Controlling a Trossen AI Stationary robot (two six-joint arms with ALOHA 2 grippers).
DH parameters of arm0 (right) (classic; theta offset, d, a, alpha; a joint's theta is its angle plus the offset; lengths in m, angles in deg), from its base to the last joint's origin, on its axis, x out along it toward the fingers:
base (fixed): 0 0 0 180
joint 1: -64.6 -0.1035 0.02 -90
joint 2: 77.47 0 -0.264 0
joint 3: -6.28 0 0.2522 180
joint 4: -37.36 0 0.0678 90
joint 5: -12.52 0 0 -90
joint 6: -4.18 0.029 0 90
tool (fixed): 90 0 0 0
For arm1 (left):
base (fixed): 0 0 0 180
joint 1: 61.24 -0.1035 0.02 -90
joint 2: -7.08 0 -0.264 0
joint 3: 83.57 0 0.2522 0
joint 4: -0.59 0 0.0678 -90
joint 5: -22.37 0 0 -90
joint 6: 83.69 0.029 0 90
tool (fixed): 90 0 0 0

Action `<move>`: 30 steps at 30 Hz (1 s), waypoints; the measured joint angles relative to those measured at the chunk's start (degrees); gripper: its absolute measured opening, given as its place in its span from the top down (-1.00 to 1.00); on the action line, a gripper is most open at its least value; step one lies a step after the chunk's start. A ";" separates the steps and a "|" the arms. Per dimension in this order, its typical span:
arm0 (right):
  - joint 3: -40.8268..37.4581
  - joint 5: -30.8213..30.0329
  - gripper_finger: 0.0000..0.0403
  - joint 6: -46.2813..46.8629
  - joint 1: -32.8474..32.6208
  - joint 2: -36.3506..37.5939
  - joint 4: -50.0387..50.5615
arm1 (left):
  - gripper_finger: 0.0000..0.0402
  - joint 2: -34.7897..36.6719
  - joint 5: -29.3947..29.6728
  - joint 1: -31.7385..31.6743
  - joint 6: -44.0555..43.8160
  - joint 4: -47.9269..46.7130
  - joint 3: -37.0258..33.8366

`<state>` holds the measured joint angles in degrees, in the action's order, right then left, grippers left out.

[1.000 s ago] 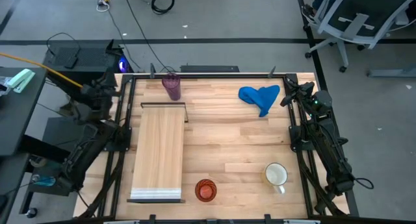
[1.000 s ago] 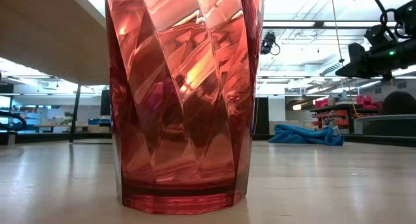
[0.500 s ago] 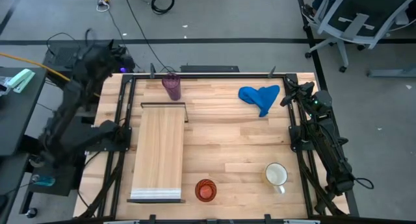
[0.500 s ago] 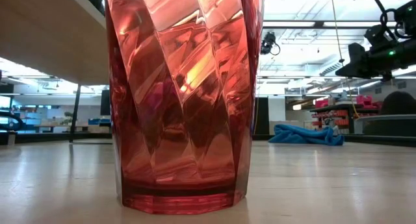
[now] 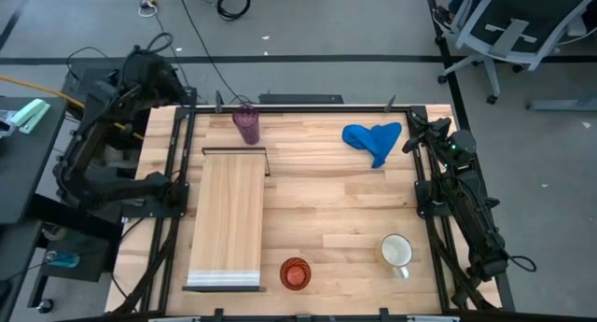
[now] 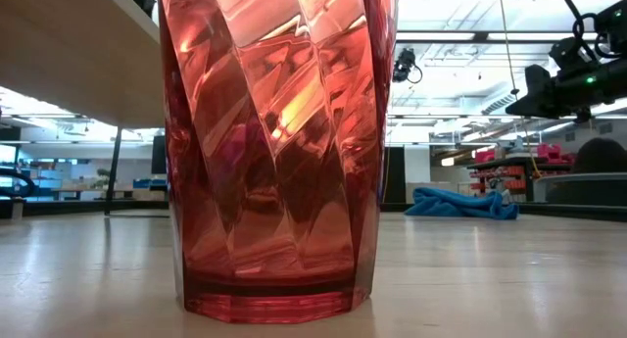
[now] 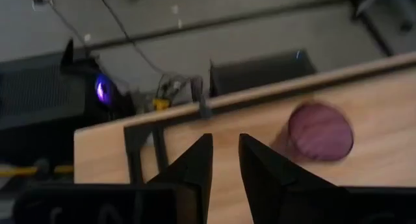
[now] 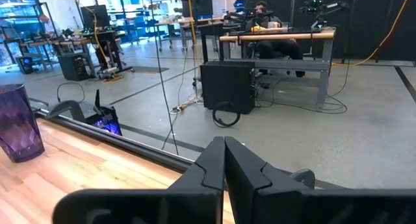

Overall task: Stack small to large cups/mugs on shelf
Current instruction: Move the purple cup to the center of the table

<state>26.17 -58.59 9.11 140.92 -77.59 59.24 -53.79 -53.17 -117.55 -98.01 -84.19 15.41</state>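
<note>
The left gripper [image 7: 224,160] hangs over the table's far-left corner, fingers slightly parted, grasping nothing; the purple tumbler [image 5: 246,123] stands near it, by the shelf [image 5: 226,217]. The right gripper [image 8: 225,160], clenched and empty, waits at the far-right edge. Orange-red cup [image 5: 295,273] and white mug [image 5: 396,252] stand near.

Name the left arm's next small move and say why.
Probably carry the left hand toward the purple tumbler and lower over it. The hand holds nothing, its fingers slightly parted, above the table's far left corner, and the shelf is bare.
</note>
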 joint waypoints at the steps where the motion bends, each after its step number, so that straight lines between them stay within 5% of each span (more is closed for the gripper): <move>1: 0.00 -0.01 0.92 0.00 0.02 0.00 -0.02 | 0.57 -0.56 0.33 0.13 -0.04 -1.55 0.41; 6: 0.00 0.00 0.92 0.01 0.01 -0.02 -0.02 | 0.57 -2.47 -2.13 1.97 -1.46 -5.89 0.65; 11: 0.00 0.00 0.92 0.00 0.00 -0.02 -0.02 | 0.57 -5.80 -19.60 5.15 2.83 1.81 -2.88; 17: 0.00 0.00 0.92 0.00 0.02 -0.02 -0.01 | 0.60 -14.15 -10.84 5.49 3.52 4.98 -2.62; 30: 0.02 0.02 0.92 0.00 0.00 -0.02 -0.03 | 0.37 -26.20 -11.28 5.53 9.82 8.75 -2.66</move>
<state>26.19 -58.57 9.11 140.91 -77.62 59.21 -79.99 -64.45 -112.02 -88.20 -75.44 12.75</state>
